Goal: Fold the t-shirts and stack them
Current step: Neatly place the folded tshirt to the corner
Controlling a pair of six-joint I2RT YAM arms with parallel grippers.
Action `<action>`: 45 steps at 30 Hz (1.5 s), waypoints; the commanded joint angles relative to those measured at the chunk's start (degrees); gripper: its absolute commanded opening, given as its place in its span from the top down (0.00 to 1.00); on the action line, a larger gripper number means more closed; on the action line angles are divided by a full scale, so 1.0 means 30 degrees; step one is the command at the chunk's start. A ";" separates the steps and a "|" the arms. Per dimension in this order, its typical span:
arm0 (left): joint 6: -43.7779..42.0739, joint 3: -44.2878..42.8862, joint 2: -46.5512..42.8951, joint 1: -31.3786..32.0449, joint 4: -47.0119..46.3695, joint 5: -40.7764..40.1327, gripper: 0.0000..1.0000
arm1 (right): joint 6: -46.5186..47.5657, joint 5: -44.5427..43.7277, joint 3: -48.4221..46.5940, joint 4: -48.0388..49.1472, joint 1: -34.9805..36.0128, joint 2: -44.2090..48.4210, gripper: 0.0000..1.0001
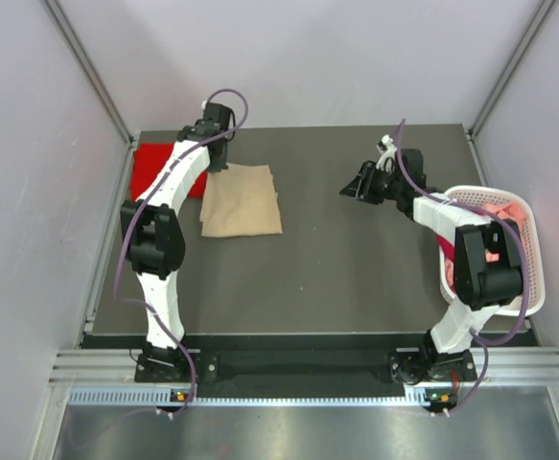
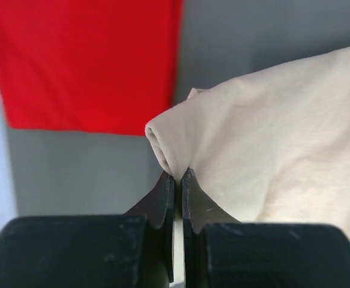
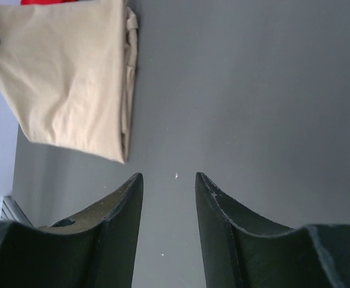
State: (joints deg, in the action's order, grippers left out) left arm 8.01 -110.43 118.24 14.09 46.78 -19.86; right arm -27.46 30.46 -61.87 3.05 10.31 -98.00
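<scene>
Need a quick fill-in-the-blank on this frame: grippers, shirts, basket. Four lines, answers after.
1. The left gripper is ____ on a corner of the tan t-shirt.
2. The right gripper is ____ and holds nothing.
3. In the top view, the red t-shirt lies to the ____ of the tan one.
4. In the top view, the white basket sits at the ____ edge of the table.
Answers: shut; open; left; right.
</scene>
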 commanded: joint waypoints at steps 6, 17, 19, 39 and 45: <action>-0.3723 -0.2710 -0.1033 -0.1091 -0.0008 -0.3077 1.00 | -0.0133 0.0716 -0.0207 0.1679 -0.0153 0.0351 0.58; -0.5657 -0.4555 -0.0887 -0.1795 -0.1444 -0.3635 1.00 | 0.0014 0.0951 -0.0589 0.1650 -0.0330 -0.0205 0.58; -0.6009 -0.4936 -0.0740 -0.1883 -0.1532 -0.3635 1.00 | 0.0014 0.1039 -0.0647 0.1679 -0.0388 -0.0381 0.58; -0.6715 -0.7749 0.0842 -0.3406 -0.3026 -0.3108 1.00 | 0.0219 0.1010 -0.0882 0.1620 -0.0535 -0.0821 0.58; -0.5368 -0.7604 0.1925 -0.4489 -0.3378 -0.2933 1.00 | 0.0336 0.0981 -0.0970 0.1620 -0.0564 -0.1114 0.58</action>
State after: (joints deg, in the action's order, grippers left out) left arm -10.68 -131.28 122.34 2.74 40.82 -28.32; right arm -28.05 33.08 -62.04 4.78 9.10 -100.64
